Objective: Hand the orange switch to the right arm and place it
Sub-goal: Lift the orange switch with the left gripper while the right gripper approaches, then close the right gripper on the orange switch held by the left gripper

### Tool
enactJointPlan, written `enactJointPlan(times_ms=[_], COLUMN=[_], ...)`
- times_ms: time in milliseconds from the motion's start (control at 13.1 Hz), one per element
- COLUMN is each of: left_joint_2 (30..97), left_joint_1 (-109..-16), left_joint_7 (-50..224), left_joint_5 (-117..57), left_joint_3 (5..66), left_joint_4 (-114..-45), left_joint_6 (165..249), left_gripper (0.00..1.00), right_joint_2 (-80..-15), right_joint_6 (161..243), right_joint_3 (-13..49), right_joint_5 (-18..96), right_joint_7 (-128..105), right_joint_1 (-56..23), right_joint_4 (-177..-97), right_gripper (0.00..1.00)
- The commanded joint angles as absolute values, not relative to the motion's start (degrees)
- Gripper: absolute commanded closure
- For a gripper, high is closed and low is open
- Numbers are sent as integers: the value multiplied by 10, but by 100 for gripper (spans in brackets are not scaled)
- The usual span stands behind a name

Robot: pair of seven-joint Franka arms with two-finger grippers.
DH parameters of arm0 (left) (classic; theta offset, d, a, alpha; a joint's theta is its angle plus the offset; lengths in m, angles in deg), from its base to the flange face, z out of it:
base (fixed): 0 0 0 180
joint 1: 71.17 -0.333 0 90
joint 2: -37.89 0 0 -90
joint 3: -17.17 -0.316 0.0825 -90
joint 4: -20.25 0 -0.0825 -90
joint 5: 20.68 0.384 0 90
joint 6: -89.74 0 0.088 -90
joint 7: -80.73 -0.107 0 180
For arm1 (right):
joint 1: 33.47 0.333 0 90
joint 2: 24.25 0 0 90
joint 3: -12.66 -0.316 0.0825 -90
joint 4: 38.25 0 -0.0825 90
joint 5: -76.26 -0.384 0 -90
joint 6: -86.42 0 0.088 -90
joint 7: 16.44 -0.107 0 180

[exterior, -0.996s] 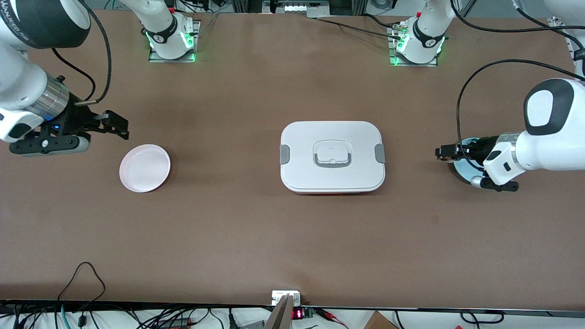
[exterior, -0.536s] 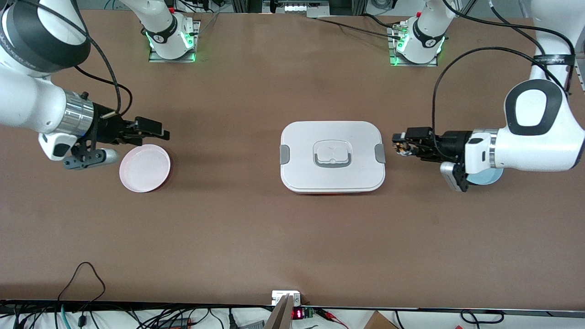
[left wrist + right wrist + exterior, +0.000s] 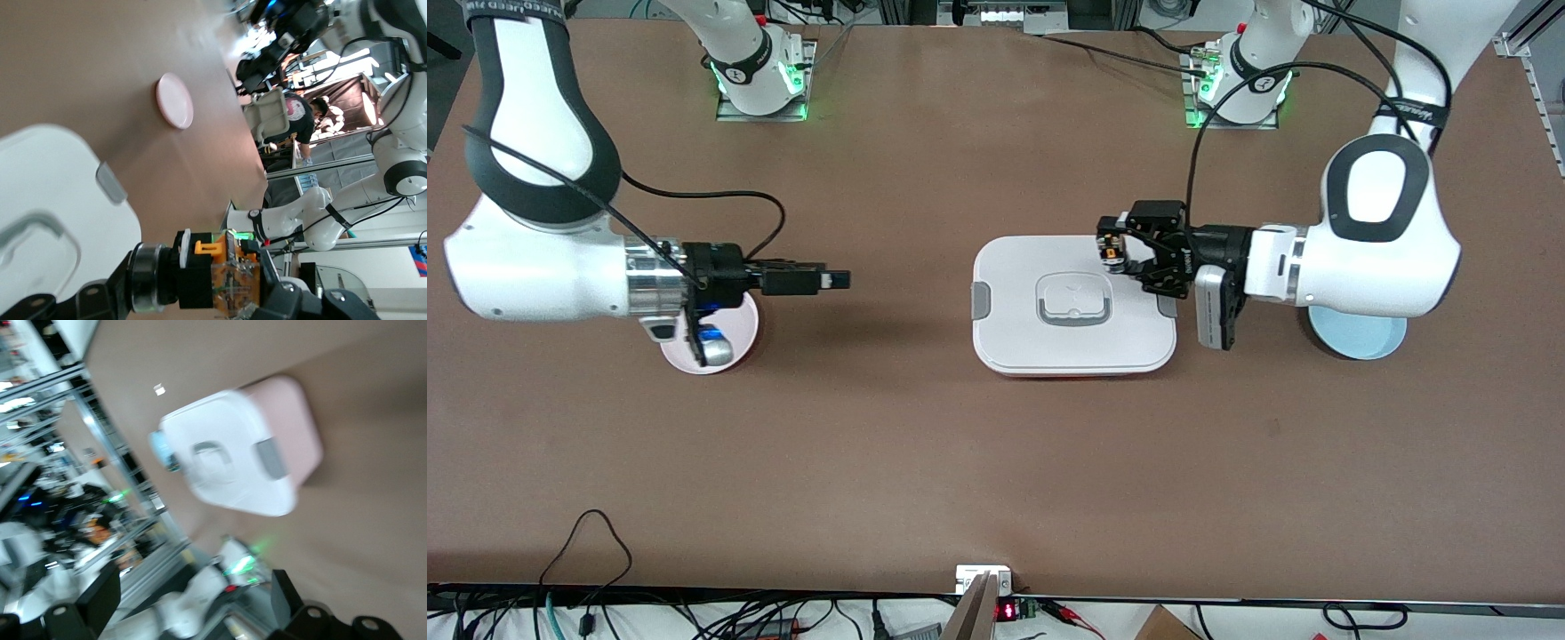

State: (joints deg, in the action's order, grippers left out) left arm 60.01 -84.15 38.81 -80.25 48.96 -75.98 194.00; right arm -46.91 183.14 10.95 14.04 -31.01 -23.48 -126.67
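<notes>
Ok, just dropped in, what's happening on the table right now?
The left gripper is shut on the orange switch and holds it up over the white lidded box, at the box's edge toward the left arm's end. The right gripper, its fingers open and empty, is out over the bare table between the pink plate and the box, pointing at the box. The blue plate sits under the left arm.
</notes>
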Motion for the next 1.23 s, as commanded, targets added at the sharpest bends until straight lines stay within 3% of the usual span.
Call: enactJointPlan(times_ms=[0, 307, 536, 1149], left_joint_2=[641, 689, 691, 686], left_joint_1=[-814, -746, -712, -711], left_joint_7=[235, 24, -5, -12], left_joint_5=[-881, -1033, -1047, -1078], left_joint_3=[491, 491, 491, 492], left_joint_4=[-755, -757, -757, -755], left_joint_6=[1977, 2052, 2093, 2091], left_gripper=[47, 48, 47, 48], right_joint_2=[-476, -479, -492, -499], right_joint_6=[1864, 1931, 1951, 1950], right_joint_3=[109, 108, 108, 108], right_joint_5=[68, 20, 9, -27], right_joint_7=[-340, -381, -404, -400], right_joint_1=[-199, -137, -120, -126], right_joint_4=[-1260, -1266, -1266, -1298], right_gripper=[0, 0, 0, 0])
